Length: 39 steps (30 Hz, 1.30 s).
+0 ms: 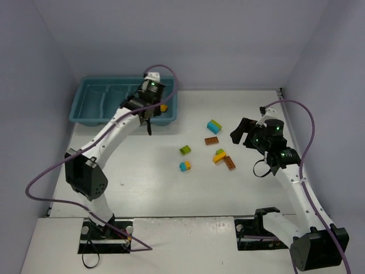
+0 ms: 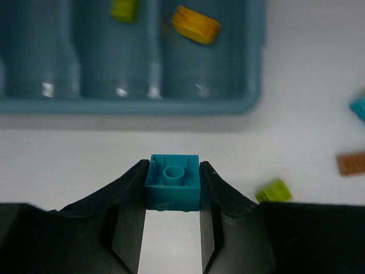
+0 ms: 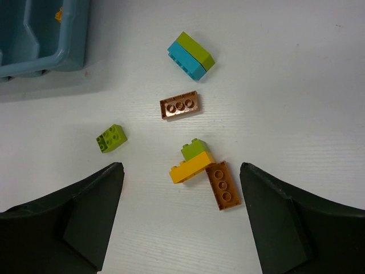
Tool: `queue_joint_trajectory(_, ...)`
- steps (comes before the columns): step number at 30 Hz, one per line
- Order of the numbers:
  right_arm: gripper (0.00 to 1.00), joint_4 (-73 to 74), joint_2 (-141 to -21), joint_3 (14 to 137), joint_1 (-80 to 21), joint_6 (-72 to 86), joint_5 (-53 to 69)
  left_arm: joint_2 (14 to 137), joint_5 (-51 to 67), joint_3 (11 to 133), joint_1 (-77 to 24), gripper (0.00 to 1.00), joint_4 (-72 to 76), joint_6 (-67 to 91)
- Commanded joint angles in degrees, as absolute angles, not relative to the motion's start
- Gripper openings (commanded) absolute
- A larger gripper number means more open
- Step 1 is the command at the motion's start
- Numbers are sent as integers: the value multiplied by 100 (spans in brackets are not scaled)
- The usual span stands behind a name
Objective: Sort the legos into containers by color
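My left gripper (image 2: 172, 171) is shut on a teal lego (image 2: 172, 182), held just in front of the teal tray of containers (image 2: 114, 105). From above, the left gripper (image 1: 149, 127) hangs at the tray's (image 1: 80, 108) front right corner. A lime lego (image 2: 123, 9) and a yellow-orange lego (image 2: 195, 24) lie in neighbouring compartments. My right gripper (image 3: 181, 166) is open above a lime-on-yellow lego (image 3: 193, 160) that touches a brown lego (image 3: 223, 184). Further out lie another brown lego (image 3: 179, 105), a lime one (image 3: 111, 138) and a teal-and-lime stack (image 3: 191, 55).
From above, a teal-and-yellow lego (image 1: 185, 166) lies alone near the table's middle, left of the right gripper (image 1: 242, 132). Purple cables loop off both arms. Walls close in the table on three sides.
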<state>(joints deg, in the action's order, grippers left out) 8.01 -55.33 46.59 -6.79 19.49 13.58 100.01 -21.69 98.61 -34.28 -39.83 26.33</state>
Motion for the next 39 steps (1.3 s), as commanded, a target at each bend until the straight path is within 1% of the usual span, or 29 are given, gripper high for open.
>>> queue_joint_trajectory(1, 79, 536, -5651, 4975, -668, 1863, 1459, 10168, -2530, 10194, -2656, 0, -3358, 1505)
queue_joint_trajectory(2, 79, 527, -5660, 4983, -668, 1837, 1450, 10247, -2531, 10274, -2350, 0, -3053, 1364)
queue_joint_trajectory(8, 80, 519, -5783, 4992, -668, 1802, 1424, 11108, -2461, 11073, -1461, 0, -2015, 765)
queue_joint_trajectory(12, 80, 519, -5801, 4992, -668, 1846, 1503, 11758, -2329, 11680, -1091, 0, -1741, 756)
queue_joint_trajectory(16, 80, 527, -5818, 4992, -659, 1863, 1521, 12076, -2119, 11830, -809, 0, -1118, 659)
queue_joint_trajectory(22, 80, 527, -5871, 5010, -668, 2039, 1547, 12638, -1784, 12252, -510, 0, -985, 642)
queue_joint_trajectory(24, 80, 527, -5836, 4966, -668, 2100, 1591, 12778, -1679, 12270, -466, 7, -888, 572)
queue_joint_trajectory(26, 80, 527, -5792, 4913, -668, 2144, 1591, 12875, -1583, 12322, -396, 10, -782, 554)
queue_joint_trajectory(28, 80, 527, -5748, 4869, -668, 2162, 1600, 13051, -1477, 12436, -326, 17, -774, 580)
queue_joint_trajectory(29, 80, 536, -5748, 4860, -668, 2162, 1574, 13147, -1468, 12463, -316, 19, -765, 597)
queue_joint_trajectory(30, 80, 545, -5731, 4843, -668, 2162, 1547, 13175, -1450, 12463, -299, 23, -721, 606)
queue_joint_trajectory(31, 80, 554, -5722, 4843, -668, 2162, 1521, 13210, -1354, 12463, -273, 32, -651, 598)
queue_joint_trajectory(33, 80, 571, -5695, 4825, -668, 2171, 1468, 13297, -1319, 12533, -264, 41, -572, 572)
queue_joint_trajectory(34, 80, 571, -5695, 4825, -668, 2180, 1468, 13341, -1310, 12585, -238, 47, -571, 571)
queue_joint_trajectory(36, 80, 580, -5695, 4816, -668, 2180, 1468, 13438, -1275, 12673, -202, 49, -580, 598)
queue_joint_trajectory(37, 80, 589, -5695, 4816, -668, 2180, 1476, 13473, -1222, 12717, -176, 53, -571, 624)
queue_joint_trajectory(39, 80, 589, -5695, 4825, -668, 2171, 1450, 13456, -1195, 12735, -158, 56, -554, 677)
